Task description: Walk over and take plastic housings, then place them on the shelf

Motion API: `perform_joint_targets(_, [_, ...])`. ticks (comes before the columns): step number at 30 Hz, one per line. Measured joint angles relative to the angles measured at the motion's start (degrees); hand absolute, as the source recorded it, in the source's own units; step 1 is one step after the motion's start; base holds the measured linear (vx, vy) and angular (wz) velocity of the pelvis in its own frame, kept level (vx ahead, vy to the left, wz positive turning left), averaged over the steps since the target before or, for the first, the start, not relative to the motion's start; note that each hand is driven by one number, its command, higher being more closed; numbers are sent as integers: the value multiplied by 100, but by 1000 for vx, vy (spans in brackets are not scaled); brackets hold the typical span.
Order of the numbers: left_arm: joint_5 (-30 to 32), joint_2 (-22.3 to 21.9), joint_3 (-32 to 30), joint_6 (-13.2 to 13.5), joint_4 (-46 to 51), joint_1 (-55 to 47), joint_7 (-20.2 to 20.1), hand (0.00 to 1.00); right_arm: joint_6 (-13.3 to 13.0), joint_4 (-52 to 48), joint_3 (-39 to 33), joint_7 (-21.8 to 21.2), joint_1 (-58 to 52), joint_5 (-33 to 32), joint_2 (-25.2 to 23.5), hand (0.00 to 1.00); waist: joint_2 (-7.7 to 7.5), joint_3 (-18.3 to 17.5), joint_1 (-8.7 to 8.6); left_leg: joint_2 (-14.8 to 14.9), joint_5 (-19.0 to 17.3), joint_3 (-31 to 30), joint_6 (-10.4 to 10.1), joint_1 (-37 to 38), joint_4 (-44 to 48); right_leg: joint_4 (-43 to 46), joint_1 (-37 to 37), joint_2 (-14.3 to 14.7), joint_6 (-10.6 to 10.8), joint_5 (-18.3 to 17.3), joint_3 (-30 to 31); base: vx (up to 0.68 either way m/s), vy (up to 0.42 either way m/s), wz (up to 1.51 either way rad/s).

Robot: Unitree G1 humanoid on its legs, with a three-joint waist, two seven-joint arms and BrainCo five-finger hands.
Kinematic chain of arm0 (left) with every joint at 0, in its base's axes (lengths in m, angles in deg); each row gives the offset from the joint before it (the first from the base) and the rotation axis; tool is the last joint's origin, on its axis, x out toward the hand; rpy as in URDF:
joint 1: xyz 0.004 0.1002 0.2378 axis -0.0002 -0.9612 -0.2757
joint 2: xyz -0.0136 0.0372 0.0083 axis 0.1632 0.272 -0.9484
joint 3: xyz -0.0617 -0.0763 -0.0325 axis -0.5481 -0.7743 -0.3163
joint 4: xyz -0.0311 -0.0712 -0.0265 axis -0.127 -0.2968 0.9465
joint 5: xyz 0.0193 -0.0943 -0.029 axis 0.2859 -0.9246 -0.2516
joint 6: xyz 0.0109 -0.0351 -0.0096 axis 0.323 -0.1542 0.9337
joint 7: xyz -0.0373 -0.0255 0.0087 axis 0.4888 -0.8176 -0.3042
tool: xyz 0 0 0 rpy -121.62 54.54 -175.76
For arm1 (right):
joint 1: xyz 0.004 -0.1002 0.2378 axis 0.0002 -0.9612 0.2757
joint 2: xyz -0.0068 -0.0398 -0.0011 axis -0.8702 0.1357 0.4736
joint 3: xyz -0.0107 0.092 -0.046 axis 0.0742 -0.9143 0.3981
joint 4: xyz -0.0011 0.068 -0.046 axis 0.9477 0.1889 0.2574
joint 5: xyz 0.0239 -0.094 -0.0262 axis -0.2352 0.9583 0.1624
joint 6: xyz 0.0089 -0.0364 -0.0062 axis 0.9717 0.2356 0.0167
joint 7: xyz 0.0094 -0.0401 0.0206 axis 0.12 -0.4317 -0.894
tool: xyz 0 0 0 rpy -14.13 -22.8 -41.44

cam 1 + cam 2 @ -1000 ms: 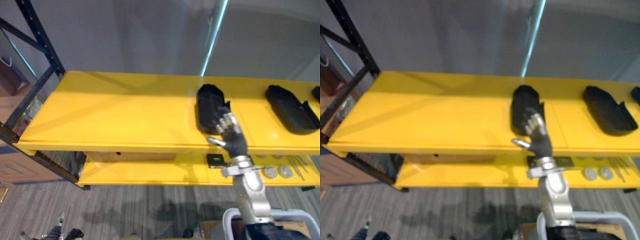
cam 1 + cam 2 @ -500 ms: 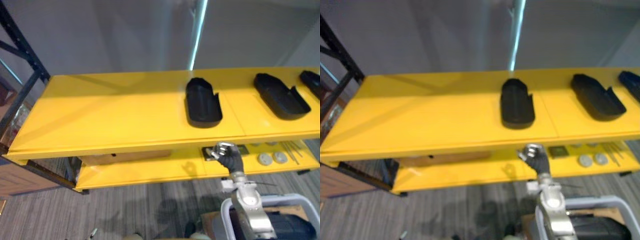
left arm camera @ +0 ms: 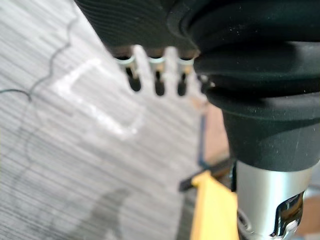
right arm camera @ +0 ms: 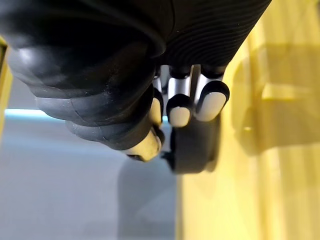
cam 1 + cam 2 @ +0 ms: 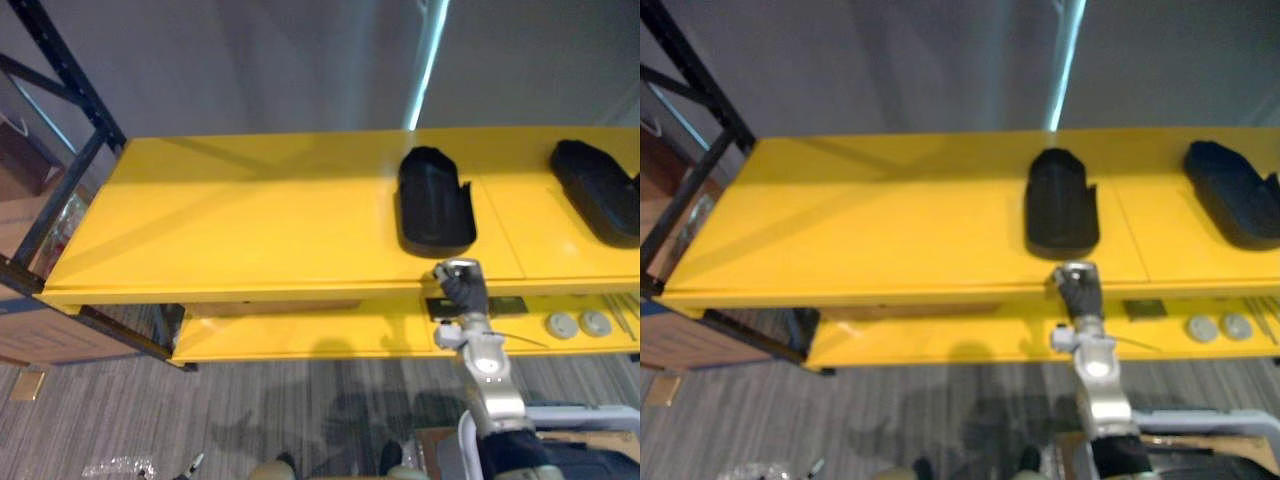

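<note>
A long yellow shelf (image 5: 250, 230) runs across the view, its top board smooth and lit brighter toward the middle. A black housing (image 5: 435, 205) lies on that top board right of centre, lengthwise front to back, its near end close to the front edge. A second housing (image 5: 600, 200) lies on the same board further right, well apart from the first.

The right hand (image 5: 462, 285) is raised just in front of the shelf's front edge, directly below the first housing and not touching it. In the right wrist view its fingers (image 4: 179, 107) are curled in toward the palm with nothing inside them, and the housing shows beyond them on the yellow board.

Under the top board is a lower board (image 5: 300, 335), also yellow. On it, to the right, lie a small dark square (image 5: 1145, 310) and two pale round discs (image 5: 563, 325) side by side.

A black rack post (image 5: 75, 85) with a slanted brace stands at the shelf's left end. Behind the shelf is a plain grey wall (image 5: 250, 70) with a thin teal light strip (image 5: 432, 50) running up it. The floor is grey striped carpet (image 5: 250, 410).

The left hand (image 3: 150, 25) hangs over the carpet in its wrist view, its fingers (image 3: 159, 82) loosely straight and holding nothing.
</note>
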Motion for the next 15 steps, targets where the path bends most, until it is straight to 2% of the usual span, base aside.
perform_joint_targets(6, [24,-7,0,-4,44,-2,-2,0,141,367,-24,67,317,114,1,100,26,18,10,-80,56,-82,49,-8,-34,0,17,-76,31,16,-79,-50,15,6])
perform_joint_targets(11, [20,-6,-7,-28,141,-44,-1,0,469,697,-230,268,542,130,6,100,36,45,55,-116,119,-229,59,4,-91,-1,96,-104,49,7,-219,-28,8,14])
perform_joint_targets(15, [18,-6,-16,-52,150,-52,0,0,518,1137,-249,468,755,159,62,100,36,62,65,-142,207,-296,57,13,-210,0,103,-106,49,7,-298,-8,4,11])
